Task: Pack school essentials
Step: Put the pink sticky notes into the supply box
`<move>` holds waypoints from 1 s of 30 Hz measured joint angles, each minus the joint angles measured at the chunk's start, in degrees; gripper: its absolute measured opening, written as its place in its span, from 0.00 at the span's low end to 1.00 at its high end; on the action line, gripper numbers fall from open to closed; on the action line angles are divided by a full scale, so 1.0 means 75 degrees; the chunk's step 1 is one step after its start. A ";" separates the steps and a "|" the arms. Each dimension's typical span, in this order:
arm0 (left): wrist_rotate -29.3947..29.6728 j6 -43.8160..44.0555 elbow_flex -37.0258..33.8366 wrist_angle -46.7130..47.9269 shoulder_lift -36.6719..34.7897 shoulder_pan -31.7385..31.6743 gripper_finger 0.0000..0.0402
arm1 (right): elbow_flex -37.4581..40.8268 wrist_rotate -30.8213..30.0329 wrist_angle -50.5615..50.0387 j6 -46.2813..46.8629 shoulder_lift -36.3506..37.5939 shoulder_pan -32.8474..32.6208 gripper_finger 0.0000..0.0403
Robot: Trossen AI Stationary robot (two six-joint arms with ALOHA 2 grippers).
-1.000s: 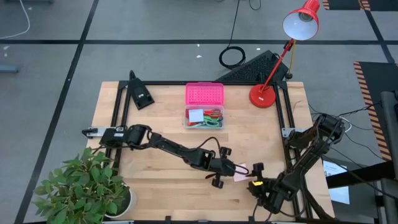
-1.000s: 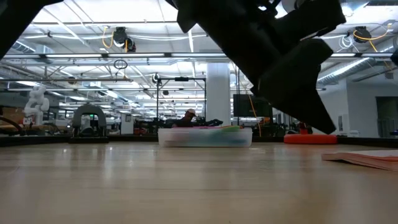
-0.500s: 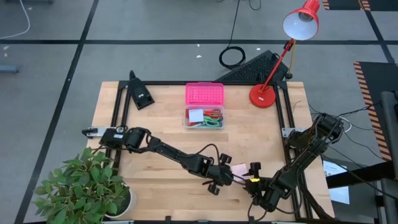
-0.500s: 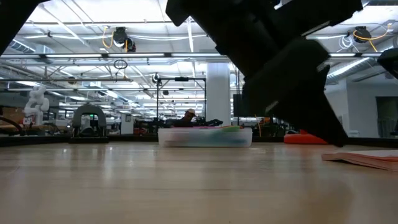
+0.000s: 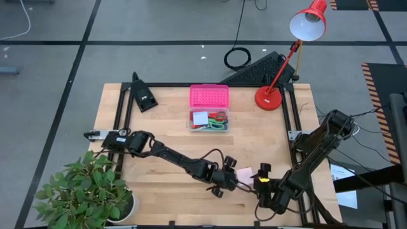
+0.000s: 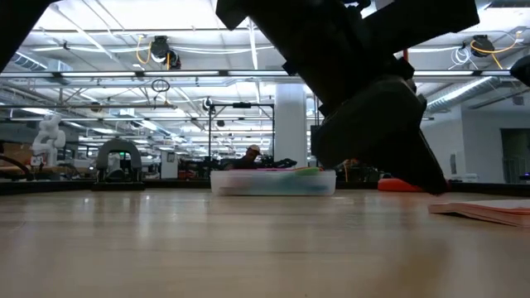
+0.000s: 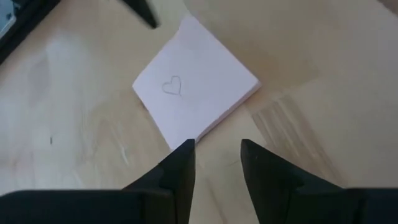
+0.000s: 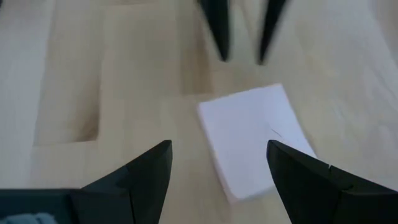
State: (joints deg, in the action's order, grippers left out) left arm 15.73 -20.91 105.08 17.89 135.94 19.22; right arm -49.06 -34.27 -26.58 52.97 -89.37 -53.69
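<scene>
A pink notepad [image 5: 245,173] with a small drawn heart lies flat on the wooden table near its front edge, and shows again as the pad [image 7: 194,93] and the pad [image 8: 255,149] in the wrist views. My left gripper [image 7: 214,146] is open by a narrow gap, its fingertips just short of the pad's nearest corner. From the other side my right gripper [image 8: 219,146] faces the pad, open wide. At the table's far middle, the clear box [image 5: 208,121] holds scissors and other stationery.
The box's pink lid [image 5: 208,97] lies just beyond the box. A red desk lamp [image 5: 270,95] stands at the far right, a black holder [image 5: 144,97] at the far left, and a potted plant [image 5: 89,191] at the near left corner. Bare wood lies between box and grippers.
My left gripper has gone a little toward the table's near edge and down, and now points at the pad's corner. The pad has stayed where it was.
</scene>
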 joint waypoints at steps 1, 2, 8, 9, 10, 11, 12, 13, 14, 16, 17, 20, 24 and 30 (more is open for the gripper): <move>0.0000 -0.0017 0.0000 -0.0007 0.0000 0.0007 0.33 | 0.0000 -0.0002 -0.0172 0.0193 0.0075 -0.0001 0.63; 0.0000 -0.0038 0.0000 -0.0021 0.0000 0.0016 0.33 | 0.0000 -0.0001 -0.0369 0.0431 0.0134 -0.0003 0.63; -0.0009 -0.0136 0.0000 -0.0251 -0.0001 0.0142 0.33 | 0.0000 -0.0007 -0.1475 0.1766 0.0177 -0.0003 0.63; -0.0010 -0.0171 0.0000 -0.0254 -0.0003 0.0174 0.33 | 0.0000 -0.0005 -0.1547 0.1824 0.0176 -0.0003 0.63; -0.0017 -0.0201 0.0000 -0.0254 -0.0003 0.0212 0.33 | 0.0000 -0.0004 -0.1579 0.1833 0.0175 -0.0003 0.63; -0.0018 -0.0203 0.0000 -0.0254 -0.0003 0.0235 0.33 | 0.0000 -0.0004 -0.1584 0.1830 0.0175 -0.0006 0.63; -0.0019 -0.0201 0.0000 -0.0257 -0.0003 0.0261 0.33 | 0.0000 -0.0003 -0.1587 0.1835 0.0175 -0.0006 0.63; -0.0035 -0.0186 0.0000 -0.0277 -0.0003 0.0278 0.33 | 0.0000 0.0000 -0.1621 0.1856 0.0175 -0.0006 0.63; -0.0032 -0.0166 0.0000 -0.0309 -0.0003 0.0292 0.33 | 0.0000 0.0006 -0.1710 0.1906 0.0175 -0.0006 0.63; -0.0030 -0.0118 0.0000 -0.0324 -0.0003 0.0298 0.33 | 0.0000 0.0005 -0.2128 0.2159 0.0175 -0.0006 0.63; -0.0030 -0.0111 0.0000 -0.0313 -0.0003 0.0298 0.33 | 0.0010 0.0005 -0.2337 0.2363 0.0175 -0.0006 0.63; -0.0026 0.0009 0.0000 -0.0328 -0.0003 0.0291 0.33 | 0.0314 0.0000 -0.2250 0.2734 0.0180 0.0021 0.63; 0.0050 0.0044 0.0000 -0.0499 -0.0003 0.0278 0.33 | 0.0982 0.0430 -0.1041 0.2531 0.0175 0.0200 0.63; 0.0052 0.0484 0.0000 -0.1062 -0.0003 0.0195 0.33 | 0.1537 0.0709 0.0384 0.1816 0.0210 0.0459 0.63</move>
State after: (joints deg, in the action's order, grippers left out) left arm 16.12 -17.28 105.08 9.92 135.92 20.68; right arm -37.53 -28.96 -23.70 66.59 -87.79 -50.25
